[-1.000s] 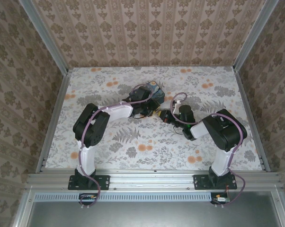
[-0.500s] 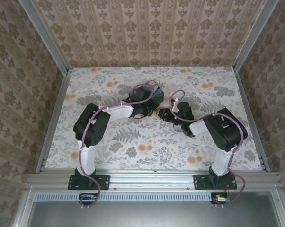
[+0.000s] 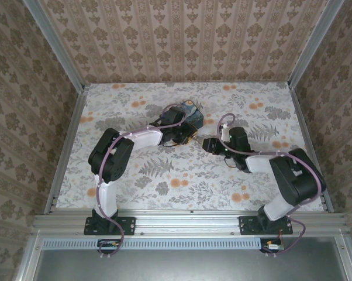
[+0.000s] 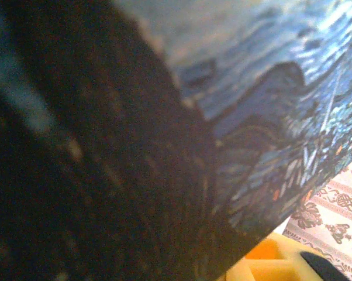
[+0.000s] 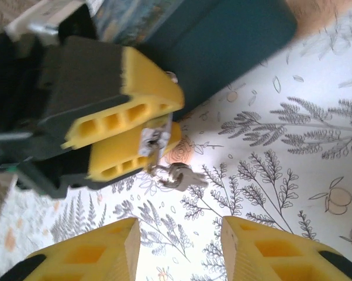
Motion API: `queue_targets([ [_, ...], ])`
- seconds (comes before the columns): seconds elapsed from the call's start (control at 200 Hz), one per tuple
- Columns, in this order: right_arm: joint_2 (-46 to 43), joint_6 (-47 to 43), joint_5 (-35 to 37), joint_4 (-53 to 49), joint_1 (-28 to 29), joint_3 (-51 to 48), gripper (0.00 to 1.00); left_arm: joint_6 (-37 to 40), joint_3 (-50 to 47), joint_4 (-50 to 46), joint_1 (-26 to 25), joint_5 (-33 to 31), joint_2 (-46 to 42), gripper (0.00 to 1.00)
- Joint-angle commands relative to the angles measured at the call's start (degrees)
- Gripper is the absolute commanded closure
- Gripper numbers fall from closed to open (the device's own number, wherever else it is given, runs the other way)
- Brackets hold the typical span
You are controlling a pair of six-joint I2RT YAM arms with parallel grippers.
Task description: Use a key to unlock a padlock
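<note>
Padlock (image 5: 152, 140) (key (image 5: 183, 174) dangling from it) in left fingers' (image 5: 142, 93) pinch beside blue box (image 5: 234, 41); right fingers (image 5: 264, 243) spread, empty.

The left tool (image 5: 164, 120) pinches padlock (image 5: 151, 140), key (image 5: 185, 174) dangling.

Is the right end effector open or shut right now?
Open: right end effector fingers stand apart, patterned table showing between them, nothing held.

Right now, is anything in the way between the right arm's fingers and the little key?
No, nothing visible. The right fingers stand open, and only bare flowery table lies between them and the key. The key dangles from the padlock, which the left fingers pinch.
</note>
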Motion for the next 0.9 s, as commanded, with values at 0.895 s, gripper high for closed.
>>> queue_targets([
  [0.895, -8.42, -74.62, 41.11, 9.22, 33.87, -5.69, 0.57, 4.28, -7.77, -18.99, 3.16, 11.83, -4.34, 1.0],
])
